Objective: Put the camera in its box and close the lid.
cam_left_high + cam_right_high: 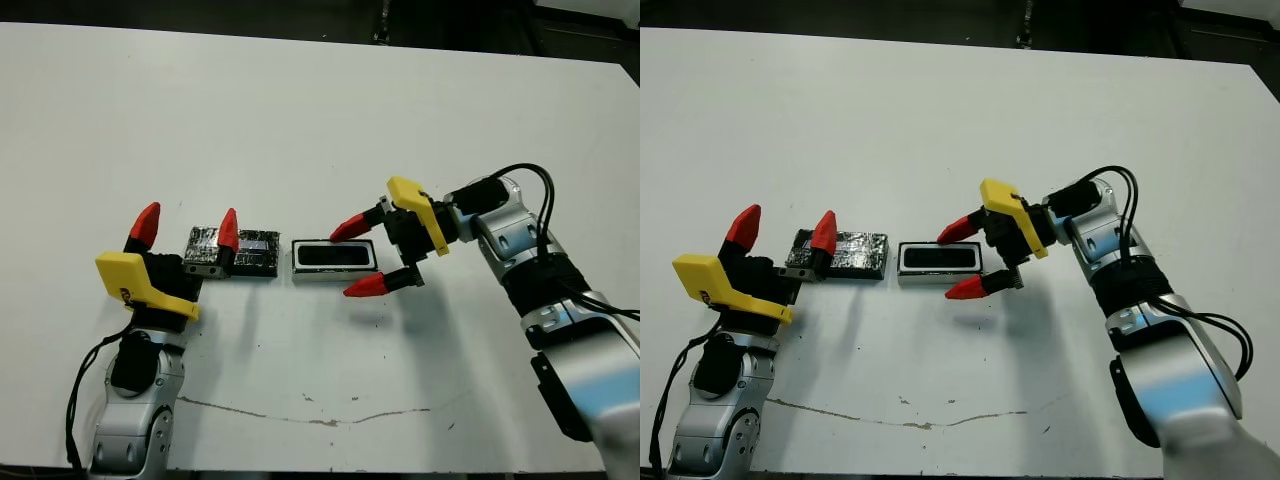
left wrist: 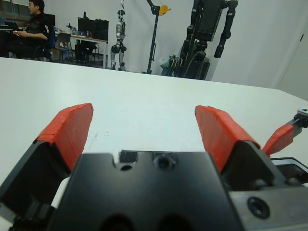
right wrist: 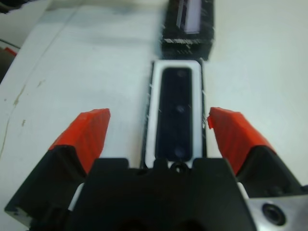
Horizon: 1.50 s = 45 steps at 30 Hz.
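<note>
- With the camera (image 3: 177, 114) already lying in the box (image 1: 335, 256), what's left is the lid (image 1: 233, 250): take it by its long edges and lower it level over the box.
- Left gripper (image 1: 187, 229) hovers over the lid's left end, fingers spread wide, holding nothing.
- Right gripper (image 1: 360, 258) sits at the box's right end, also wide open and empty.
- Lid lies just left of the box.
</note>
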Each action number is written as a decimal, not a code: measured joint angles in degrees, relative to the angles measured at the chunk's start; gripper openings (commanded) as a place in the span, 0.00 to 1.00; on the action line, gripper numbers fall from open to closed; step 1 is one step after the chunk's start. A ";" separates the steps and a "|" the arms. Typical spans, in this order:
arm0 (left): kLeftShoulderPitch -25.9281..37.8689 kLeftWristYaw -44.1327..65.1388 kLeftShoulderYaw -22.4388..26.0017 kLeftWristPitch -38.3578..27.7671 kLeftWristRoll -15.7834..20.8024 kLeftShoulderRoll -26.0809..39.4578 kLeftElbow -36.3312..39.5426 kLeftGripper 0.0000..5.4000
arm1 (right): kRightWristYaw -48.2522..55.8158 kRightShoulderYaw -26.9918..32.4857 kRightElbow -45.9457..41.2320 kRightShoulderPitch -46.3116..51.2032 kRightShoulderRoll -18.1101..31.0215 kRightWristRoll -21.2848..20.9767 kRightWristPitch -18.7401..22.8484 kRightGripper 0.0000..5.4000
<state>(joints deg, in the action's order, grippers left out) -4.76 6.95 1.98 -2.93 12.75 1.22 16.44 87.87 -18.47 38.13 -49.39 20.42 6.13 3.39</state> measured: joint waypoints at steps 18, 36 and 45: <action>0.04 0.05 -0.14 0.00 0.32 -0.08 -0.18 1.00 | -5.27 9.53 -16.20 2.26 4.31 7.38 14.60 1.00; 4.00 8.27 2.31 -2.02 -2.34 10.57 -0.50 1.00 | -50.59 29.12 -56.94 49.07 -6.98 14.61 6.46 0.65; 20.46 38.91 3.46 6.15 5.21 36.11 -7.94 1.00 | -56.65 29.66 -58.42 56.64 -10.77 15.85 0.19 0.39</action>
<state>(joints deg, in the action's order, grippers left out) 15.69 45.86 5.44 3.22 17.96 37.33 8.49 31.21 11.19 -20.30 7.24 9.65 21.98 3.58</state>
